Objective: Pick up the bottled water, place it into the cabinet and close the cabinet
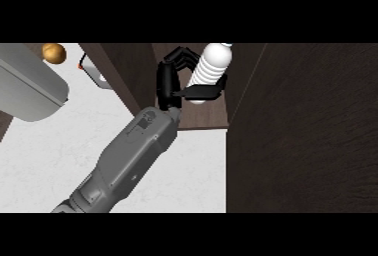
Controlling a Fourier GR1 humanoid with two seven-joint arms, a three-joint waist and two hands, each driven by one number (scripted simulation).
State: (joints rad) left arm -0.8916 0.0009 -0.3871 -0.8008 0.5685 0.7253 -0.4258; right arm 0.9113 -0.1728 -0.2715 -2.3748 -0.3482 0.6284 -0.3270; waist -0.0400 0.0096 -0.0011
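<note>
Bottled water (209, 65) is tilted to the right within the open cabinet (198, 119), above its dark shelf. Left hand (167, 80) grips it, fingers curled round the bottle's far side, thumb across its near side.

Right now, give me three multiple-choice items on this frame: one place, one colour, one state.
1. Where is the water bottle? A on the counter; B within the cabinet opening; C in a sink.
2. Cabinet colour? A white; B dark brown; C green.
3. Left hand? A open; B shut, empty; C shut on the bottle.

Key: B, dark cabinet panels flank the bottle; B, the wood reads dark brown; C, fingers and thumb curl round the bottle.
</note>
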